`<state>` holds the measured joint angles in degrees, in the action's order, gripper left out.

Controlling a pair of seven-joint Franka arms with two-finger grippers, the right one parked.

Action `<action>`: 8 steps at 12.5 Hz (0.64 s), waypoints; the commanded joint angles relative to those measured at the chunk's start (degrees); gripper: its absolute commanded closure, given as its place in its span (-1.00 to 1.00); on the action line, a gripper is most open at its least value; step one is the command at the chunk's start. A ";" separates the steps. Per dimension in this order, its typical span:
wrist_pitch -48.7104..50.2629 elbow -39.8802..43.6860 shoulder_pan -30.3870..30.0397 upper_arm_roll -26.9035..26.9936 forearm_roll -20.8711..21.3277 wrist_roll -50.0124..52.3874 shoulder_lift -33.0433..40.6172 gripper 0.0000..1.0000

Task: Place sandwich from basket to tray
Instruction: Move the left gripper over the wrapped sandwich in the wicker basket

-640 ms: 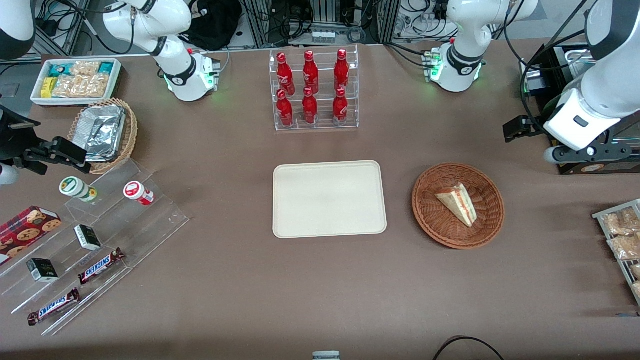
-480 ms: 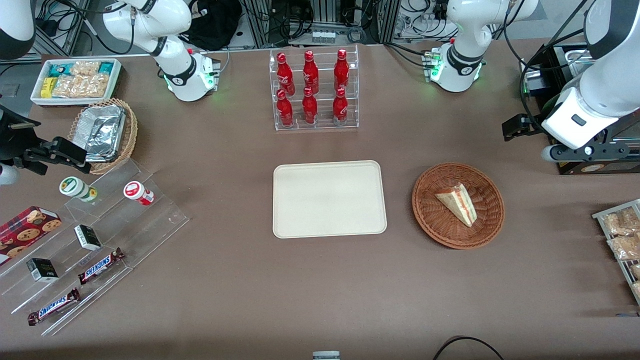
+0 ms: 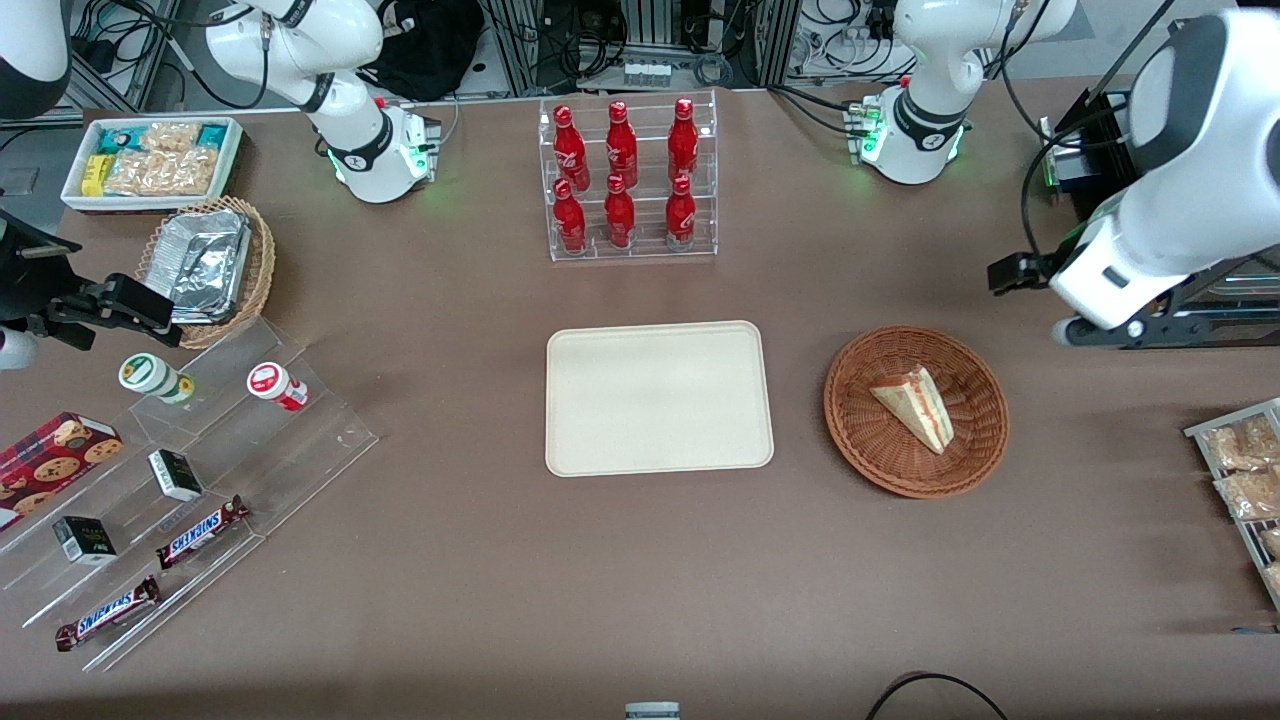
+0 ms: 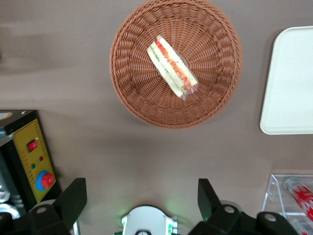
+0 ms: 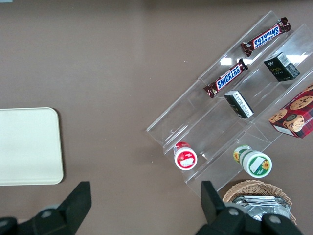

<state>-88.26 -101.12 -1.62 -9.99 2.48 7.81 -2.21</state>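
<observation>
Sandwich (image 3: 916, 405) in basket (image 3: 975, 462), tray (image 3: 600, 440) bare, jaws wide open and empty well above the table

The tray (image 4: 289, 83) runs off the left wrist view's edge, as does the bottle rack (image 4: 292, 196); the gripper (image 4: 142, 196) shows two dark fingers (image 4: 73, 198) spread wide, their bases cropped; in the front view the snack rack (image 3: 1245, 480) is cut off
</observation>
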 commanded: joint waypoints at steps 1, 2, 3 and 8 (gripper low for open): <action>-8.38 -8.81 0.66 0.15 1.03 0.01 1.86 -1.00; -12.59 -11.62 0.66 0.06 1.03 0.71 1.77 -1.00; -16.73 -14.52 0.74 -0.03 1.03 2.37 1.86 -1.00; -35.62 -26.04 0.83 -1.26 0.86 11.76 2.03 -1.00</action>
<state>-117.51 -122.12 -1.04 -11.25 2.59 15.18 -2.15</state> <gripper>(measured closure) 0.000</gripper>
